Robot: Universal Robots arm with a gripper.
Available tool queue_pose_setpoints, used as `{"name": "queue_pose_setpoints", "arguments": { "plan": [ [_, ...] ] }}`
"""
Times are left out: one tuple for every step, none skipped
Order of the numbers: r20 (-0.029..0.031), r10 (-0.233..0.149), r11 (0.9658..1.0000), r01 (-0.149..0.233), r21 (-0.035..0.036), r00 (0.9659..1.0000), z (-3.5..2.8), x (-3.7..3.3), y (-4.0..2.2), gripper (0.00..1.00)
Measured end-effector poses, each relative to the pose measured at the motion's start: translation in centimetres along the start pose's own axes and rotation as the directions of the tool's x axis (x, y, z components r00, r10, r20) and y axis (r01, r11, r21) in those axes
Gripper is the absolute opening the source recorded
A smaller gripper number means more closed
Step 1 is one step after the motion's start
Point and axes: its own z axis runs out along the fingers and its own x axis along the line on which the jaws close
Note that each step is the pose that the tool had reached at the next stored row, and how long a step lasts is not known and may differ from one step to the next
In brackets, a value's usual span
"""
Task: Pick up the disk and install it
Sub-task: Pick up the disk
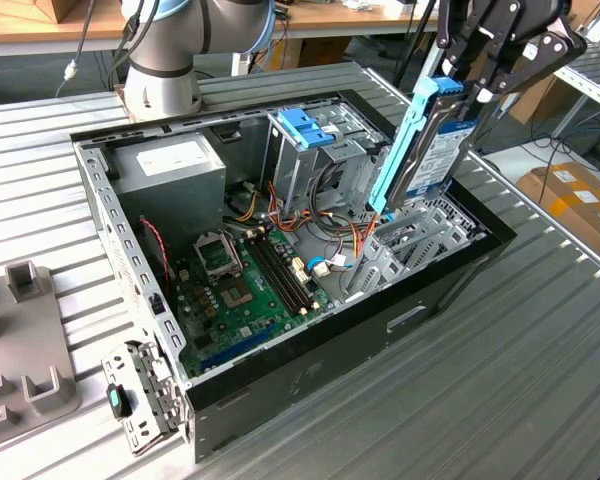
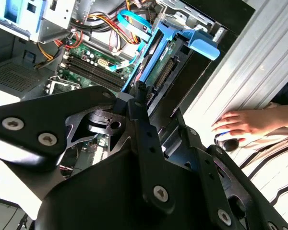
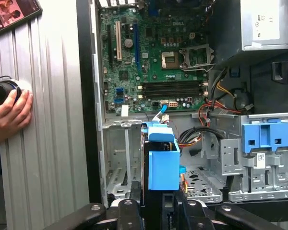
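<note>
Clearly, the grey disk, blue-railed and blue-and-white labelled, hangs tilted on edge over the 2 o'clock corner of the case, its top clamped in the tool.

Exterior view overhead, wrist views above case

The pincer grips the disk edge-on between its black fingers, with the blue side rail turned to the camera. Beyond the pincer lies the open computer case with the green motherboard; close on one side of the pincer is a grey drive bay, and on the other side a grey metal cage with a blue latch piece. Far from the pincer, outside the case, a person's hand rests on the ribbed table and touches a black round object.
</note>
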Motion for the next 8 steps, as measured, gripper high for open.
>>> {"name": "queue_pose_setpoints", "arguments": {
  "plan": [
    [0.0000, 0.000, 1.0000, 0.000, 0.0000, 1.0000, 0.00, 0.29, -0.02, 0.35],
    [0.0000, 0.000, 1.0000, 0.000, 0.0000, 1.0000, 0.01, 0.48, -0.03, 0.35],
    [0.0001, 0.000, 1.0000, 0.000, 0.0000, 1.0000, 0.01, 0.67, -0.04, 0.35],
    [0.0000, 0.000, 1.0000, 0.000, 0.0000, 1.0000, 0.01, 0.85, -0.05, 0.35],
    [0.0000, 0.000, 1.0000, 0.000, 0.0000, 1.0000, 0.01, 1.05, -0.06, 0.35],
    [-0.0001, 0.000, 1.0000, 0.000, 0.0000, 1.0000, 0.01, 1.23, -0.07, 0.35],
    [0.0000, 0.000, 1.0000, 0.000, 0.0000, 1.0000, 0.02, 1.39, -0.08, 0.35],
    [-0.0001, 0.000, 1.0000, 0.000, 0.0000, 1.0000, 0.02, 1.60, -0.09, 0.35]
  ]
}}
